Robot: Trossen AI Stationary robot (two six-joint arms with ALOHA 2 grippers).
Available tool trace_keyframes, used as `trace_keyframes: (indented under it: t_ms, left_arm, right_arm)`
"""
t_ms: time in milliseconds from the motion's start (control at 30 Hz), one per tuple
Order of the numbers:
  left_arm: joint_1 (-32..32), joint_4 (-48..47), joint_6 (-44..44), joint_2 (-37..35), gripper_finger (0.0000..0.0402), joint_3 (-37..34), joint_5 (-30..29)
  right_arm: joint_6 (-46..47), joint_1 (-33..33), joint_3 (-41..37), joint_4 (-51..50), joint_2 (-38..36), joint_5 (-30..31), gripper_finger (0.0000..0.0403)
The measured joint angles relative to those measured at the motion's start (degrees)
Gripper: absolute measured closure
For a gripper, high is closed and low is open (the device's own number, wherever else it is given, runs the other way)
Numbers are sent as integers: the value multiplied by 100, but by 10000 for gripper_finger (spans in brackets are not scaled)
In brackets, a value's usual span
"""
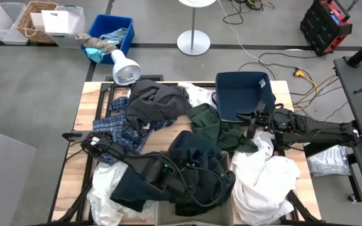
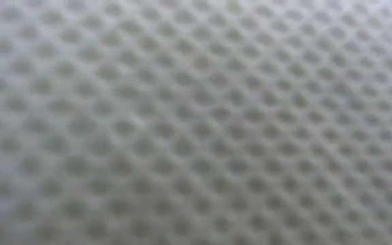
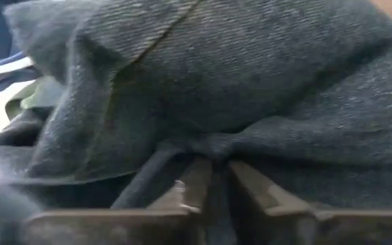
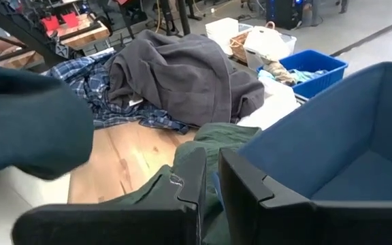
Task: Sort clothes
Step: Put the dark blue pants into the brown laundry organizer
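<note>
Clothes, mixed lot, are heaped across the wooden counter (image 1: 87, 94), with the navy bin (image 1: 241, 94) at its far edge taken as landmark. A charcoal grey garment (image 1: 156, 103) is piled to the left of the bin, with a blue-and-white plaid shirt (image 1: 115, 129) spread beyond it toward the counter's left edge. A dark green garment (image 1: 215, 125) lies just beside the bin's near left corner; white garments (image 1: 266, 179) are bunched nearer than the bin on its right side, and a dark navy-black piece (image 1: 193, 157) is draped nearer than the bin, under the left arm. Left tool (image 3: 209, 173): reached out to the dark navy-black piece, nearer than the bin; in its wrist view it is seen closed, with a fold of dark cloth pinched between the fingers (image 3: 189, 184). Right tool (image 4: 209, 177): held at the bin's near edge, closed, with dark green fabric bunched at the fingers; whether that fabric is truly clamped cannot be told. The low view is wholly covered by a pale mesh fabric (image 2: 196, 122). Step judged in hand: a pick of the dark navy-black piece has just been secured. Next move judged to call for a high lift, so that the fold is drawn free of the other clothes before being carried to its pile.
</note>
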Motion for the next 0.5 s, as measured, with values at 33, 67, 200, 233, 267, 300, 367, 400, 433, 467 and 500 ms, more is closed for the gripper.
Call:
trace_keyframes:
  t_ms: [33,67,200,233,267,300,367,400,433,467,500]
  left_arm:
    - [-4,100,3,39,394,0,28]
    - [-7,195,5,75,393,0,81]
    - [-2,349,-9,308,397,2,253]
    - [-2,349,-46,377,399,2,284]
    - [-2,349,-81,445,400,2,324]
    - [4,350,-104,521,400,2,395]
    - [4,337,-170,634,401,1,513]
    - [4,341,-235,686,401,1,604]
    - [4,329,-314,720,401,0,704]
    - [4,305,-399,760,401,2,818]
    - [4,267,-474,780,401,1,901]
  right_arm:
    - [0,0,0,-9,0,0,369]
    - [6,0,0,-9,0,1,369]
    - [49,0,0,-25,0,-11,369]
    - [50,0,0,-28,0,-12,369]
    - [56,0,0,-27,0,-14,369]
    - [70,0,0,-32,0,-14,369]
    - [83,0,0,-33,0,-16,369]
    - [83,0,0,-37,0,-15,369]
    - [83,0,0,-33,0,-16,369]
    - [83,0,-2,-37,0,-16,369]
    - [85,0,-2,-34,0,-16,369]
